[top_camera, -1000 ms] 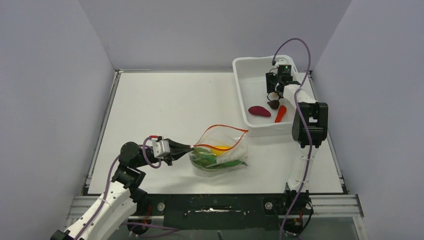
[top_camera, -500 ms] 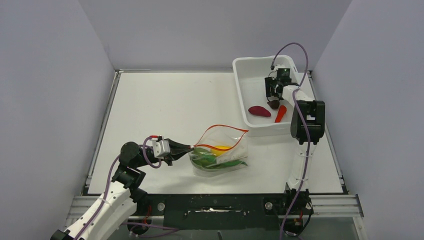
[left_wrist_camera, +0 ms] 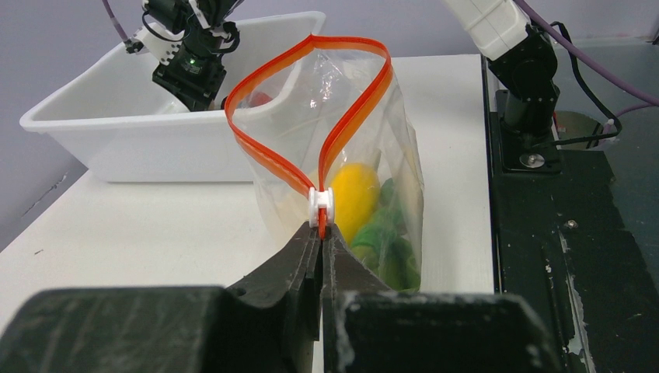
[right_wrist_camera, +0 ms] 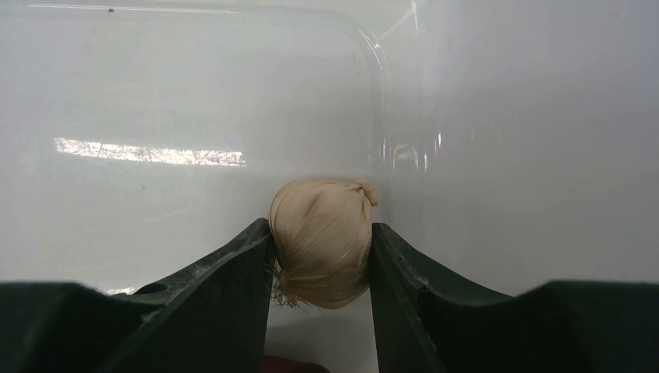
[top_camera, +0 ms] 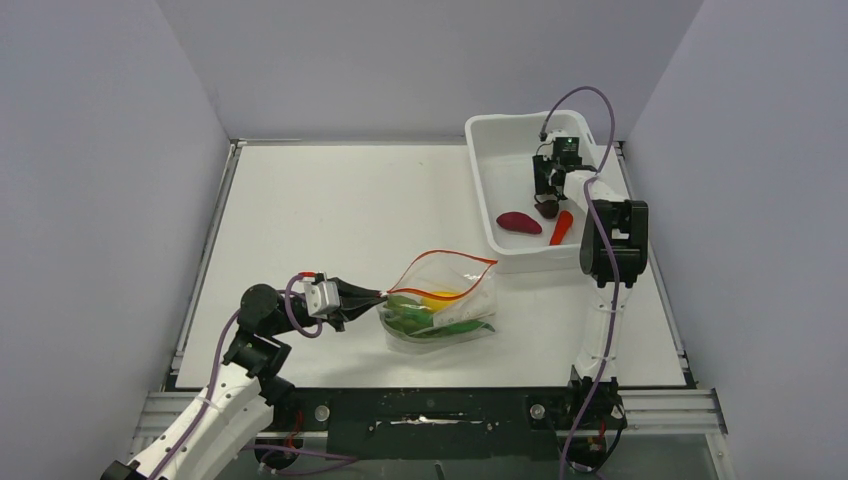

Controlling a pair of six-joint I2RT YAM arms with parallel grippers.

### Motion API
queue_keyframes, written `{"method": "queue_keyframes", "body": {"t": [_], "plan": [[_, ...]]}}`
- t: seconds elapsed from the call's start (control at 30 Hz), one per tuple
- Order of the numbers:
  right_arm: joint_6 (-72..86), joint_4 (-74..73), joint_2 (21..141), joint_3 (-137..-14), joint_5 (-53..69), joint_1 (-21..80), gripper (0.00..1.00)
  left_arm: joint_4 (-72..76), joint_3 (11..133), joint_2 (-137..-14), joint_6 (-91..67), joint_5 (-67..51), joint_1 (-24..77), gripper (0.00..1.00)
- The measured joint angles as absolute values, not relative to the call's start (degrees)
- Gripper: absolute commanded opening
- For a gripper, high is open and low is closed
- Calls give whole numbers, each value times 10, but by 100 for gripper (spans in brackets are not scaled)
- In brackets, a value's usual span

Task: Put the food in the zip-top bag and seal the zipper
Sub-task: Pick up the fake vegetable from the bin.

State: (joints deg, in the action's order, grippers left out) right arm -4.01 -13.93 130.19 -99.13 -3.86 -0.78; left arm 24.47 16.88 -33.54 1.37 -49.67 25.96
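While the left gripper is clamped tight on the corner of the zip-top bag, just under the white slider, the loading step is only partly done. The yellow lump and green pieces already lie inside the pouch, which sits on the table with its mouth propped wide and the zipper forming an open loop toward the white tub. The right gripper is down in that tub, its two fingers pressed against opposite sides of the beige piece, which sits squarely between the tips near the tub's corner; it looks gripped, though whether it is off the floor cannot be told. A maroon piece and the orange-red cone lie loose in the tub nearby, well apart from the bag. The next move probably calls for lifting the beige piece clear of the tub wall, carrying it over to the held-open mouth and dropping it in without snagging the strip; the remaining foods and the sealing would follow.
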Motion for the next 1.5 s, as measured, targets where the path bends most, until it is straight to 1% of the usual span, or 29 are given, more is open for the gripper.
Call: {"method": "queue_keyframes", "body": {"t": [0.1,0.33,0.77,0.9,1.07,1.23,1.5], "plan": [[-40,-139,1300,-991,-36,-8,29,243,169,-335,16,-497,260,0],[-40,-138,1267,-968,-23,-8,27,240,169,-333,18,-496,260,0],[-25,-133,1101,-886,22,0,27,237,169,-329,18,-497,260,0],[-13,-130,1055,-853,54,9,27,237,169,-328,19,-496,262,0],[-1,-131,992,-804,82,36,27,234,169,-327,22,-496,262,0],[3,-131,927,-761,88,92,27,231,169,-326,23,-496,262,0],[0,-144,837,-729,98,173,28,228,169,-325,24,-495,262,0]]}}
